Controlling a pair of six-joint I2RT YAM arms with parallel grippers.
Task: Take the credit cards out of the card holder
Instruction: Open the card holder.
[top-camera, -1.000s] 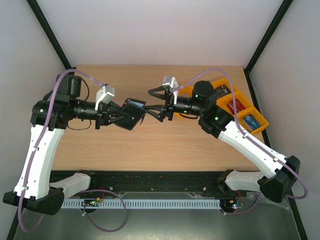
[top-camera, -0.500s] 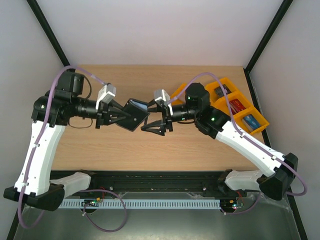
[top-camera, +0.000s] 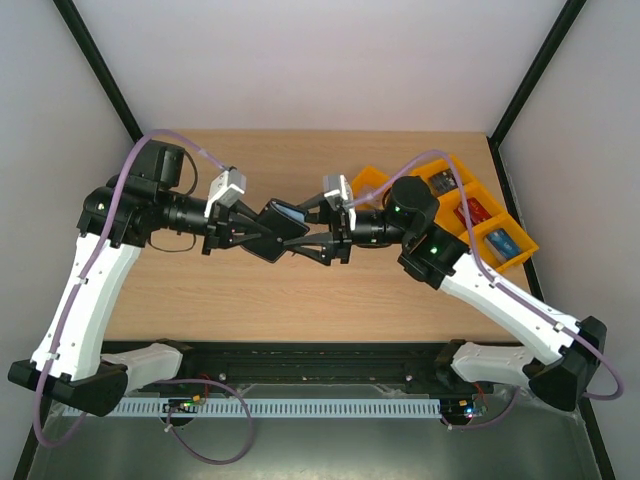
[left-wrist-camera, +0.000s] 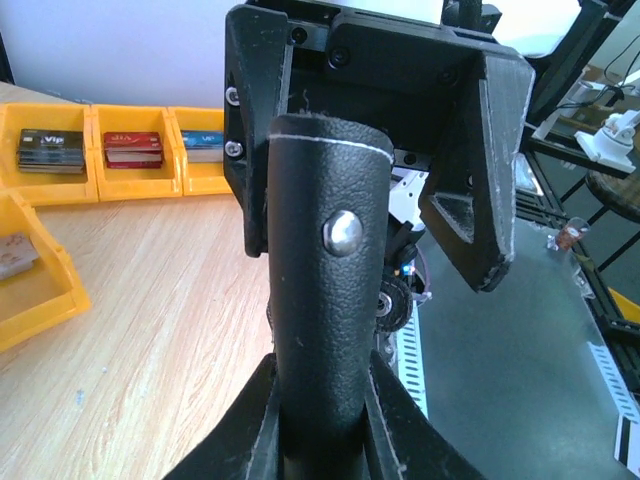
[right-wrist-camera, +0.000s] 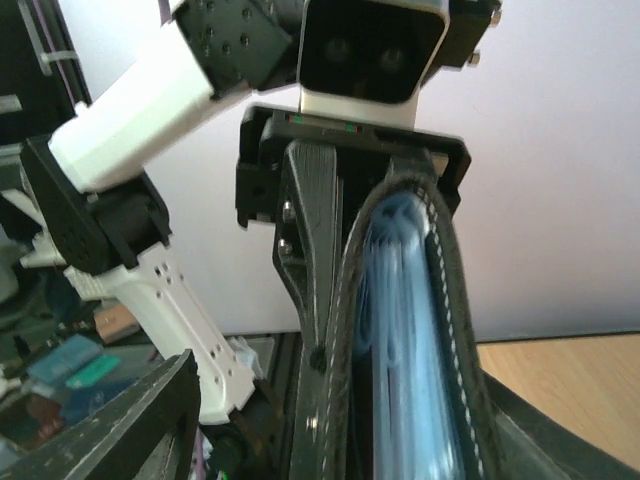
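The card holder (top-camera: 278, 228), a black folding wallet, hangs above the table with my left gripper (top-camera: 255, 233) shut on it. In the left wrist view its leather back and metal snap (left-wrist-camera: 345, 232) rise between my left gripper (left-wrist-camera: 325, 410) fingers. My right gripper (top-camera: 312, 240) meets it from the right, jaws open on either side of its open edge. In the right wrist view the pale blue-grey pockets (right-wrist-camera: 410, 330) stand between the fingers of the right gripper (right-wrist-camera: 350, 410), which are apart from it. No separate credit cards can be told inside the pockets.
Orange trays (top-camera: 455, 180) sit at the table's back right, with a red card (top-camera: 475, 213) and a blue card (top-camera: 500, 242) in them. The left wrist view shows the same trays (left-wrist-camera: 90, 185) with a dark card (left-wrist-camera: 50, 150) and a red card (left-wrist-camera: 133, 150).
Both arms have shifted to the right. My right gripper has swung up from below onto the wallet's open edge, and its jaws have narrowed. The left gripper still holds the wallet.
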